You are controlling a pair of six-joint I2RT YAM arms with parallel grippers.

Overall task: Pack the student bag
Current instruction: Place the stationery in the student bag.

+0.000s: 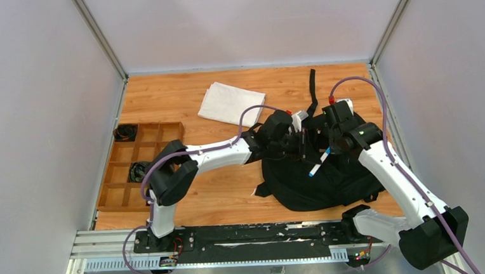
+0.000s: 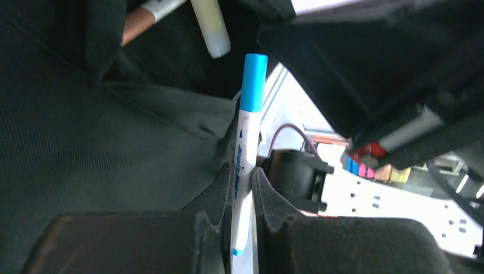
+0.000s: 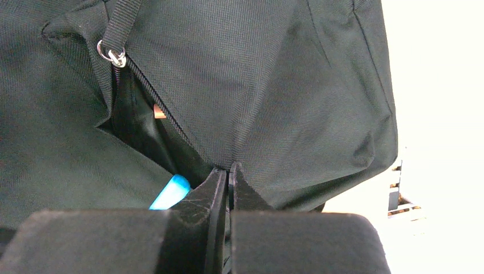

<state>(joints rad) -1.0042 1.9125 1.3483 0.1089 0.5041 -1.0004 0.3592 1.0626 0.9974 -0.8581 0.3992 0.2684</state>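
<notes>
So the student bag (image 1: 322, 180) slumps at 4 o'clock on the tabletop (image 1: 231, 201), with its 12 o'clock end buried under the arms. The right gripper (image 3: 228, 178) is pinched tight on bag fabric beside the open zipper (image 3: 154, 97), and the left gripper (image 2: 242, 188) clamps a blue-capped marker (image 2: 246, 131) whose lower end is in view.

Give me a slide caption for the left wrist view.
Left fingers clamp a white cylindrical marker with a blue cap, pointing it toward the soft black fabric backpack.
</notes>
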